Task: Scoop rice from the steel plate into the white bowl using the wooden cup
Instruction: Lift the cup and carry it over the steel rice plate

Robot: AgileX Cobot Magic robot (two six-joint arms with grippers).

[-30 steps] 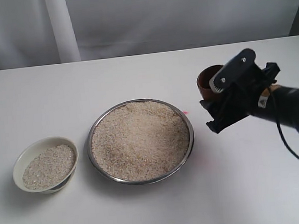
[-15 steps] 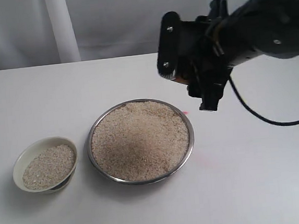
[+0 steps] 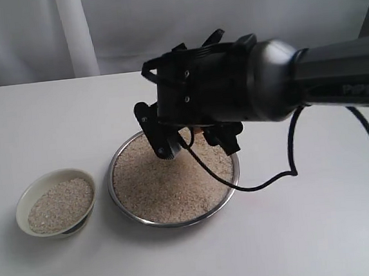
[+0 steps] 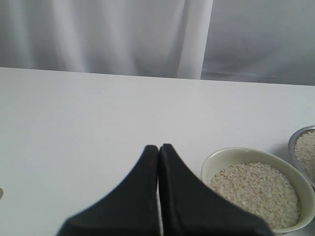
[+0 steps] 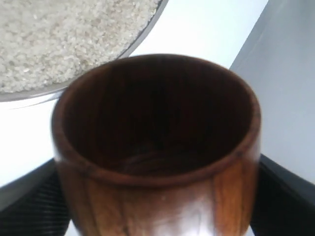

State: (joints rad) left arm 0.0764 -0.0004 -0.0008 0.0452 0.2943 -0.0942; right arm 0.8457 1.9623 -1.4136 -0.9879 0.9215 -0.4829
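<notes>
- now the right gripper [image 3: 196,143] hangs over the steel plate [image 3: 179,223], tips well above the rice [image 3: 156,185]. a second ago it was off to the plate's right, and half a second ago it was above the far rim.
- count: one steel plate heaped with rice, one white bowl [image 3: 20,210] left of it, part-filled with rice, one wooden cup [image 5: 157,196], two grippers.
- right fingers [image 5: 29,211] stand wide, clamping the wooden cup from both sides. its dark inside looks empty.
- left gripper [image 4: 158,157] is near the white bowl, fingers [image 4: 147,187] pressed together on nothing.
</notes>
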